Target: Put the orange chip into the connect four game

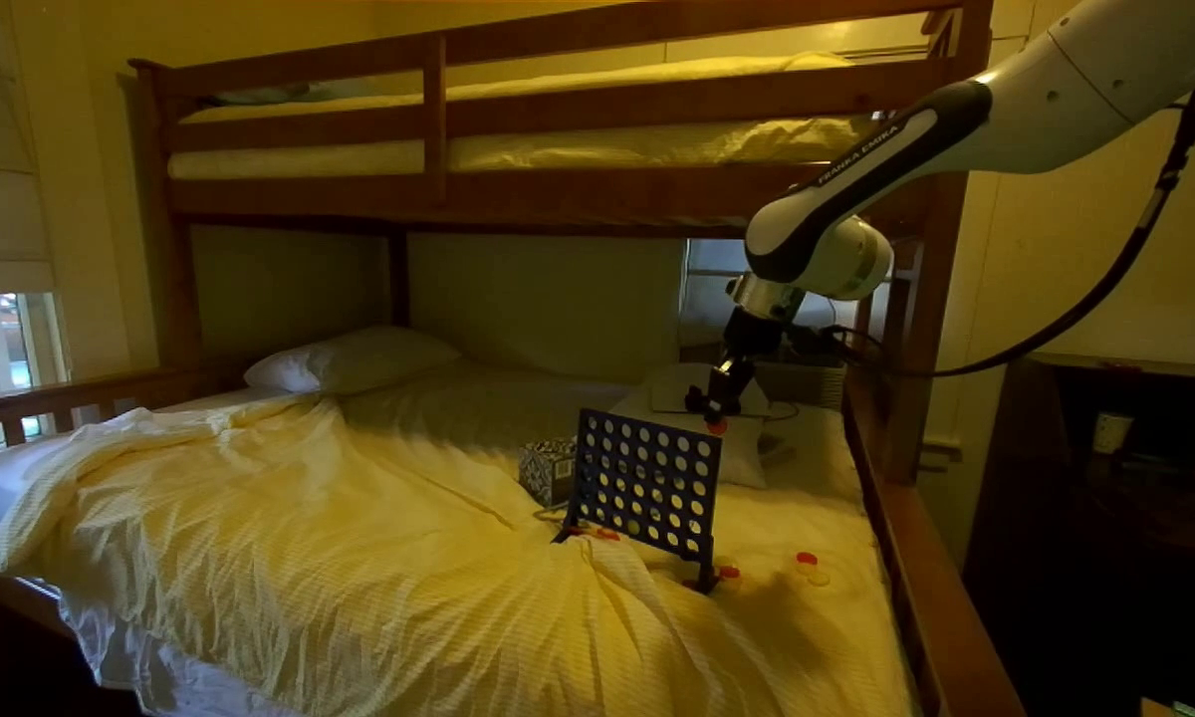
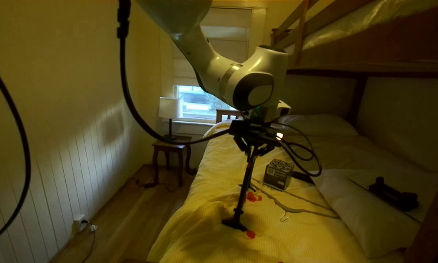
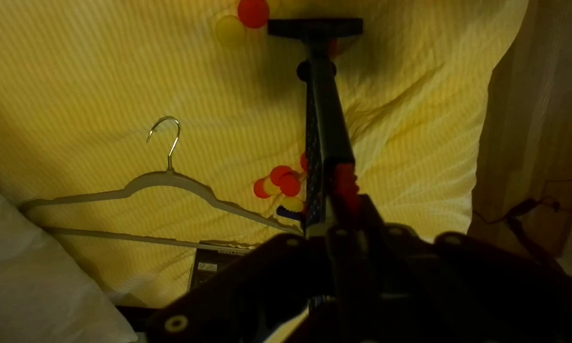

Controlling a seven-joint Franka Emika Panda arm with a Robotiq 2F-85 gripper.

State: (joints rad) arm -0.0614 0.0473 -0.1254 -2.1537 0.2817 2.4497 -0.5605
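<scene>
The connect four game (image 1: 648,483) stands upright on the bed, a dark grid rack seen edge-on from the robot's side (image 2: 245,184). At its upper corner, my gripper (image 1: 719,412) points down, shut on an orange chip (image 1: 718,427). In the wrist view this same chip (image 3: 345,182) sticks out from the dark fingertips, over the top edge of the rack (image 3: 331,114). Whether its rim touches the slot I cannot tell. More orange chips lie on the bedcover by the rack's foot (image 3: 253,12) and in a pile beside the rack (image 3: 286,183).
Yellow chips (image 3: 230,31) lie among the loose orange ones. A patterned box (image 2: 278,174) and a clothes hanger (image 3: 169,179) rest beside the rack. A pillow (image 2: 372,226) carries a black object (image 2: 392,195). The wooden bed rail (image 1: 956,617) and upper bunk (image 1: 558,199) border the space.
</scene>
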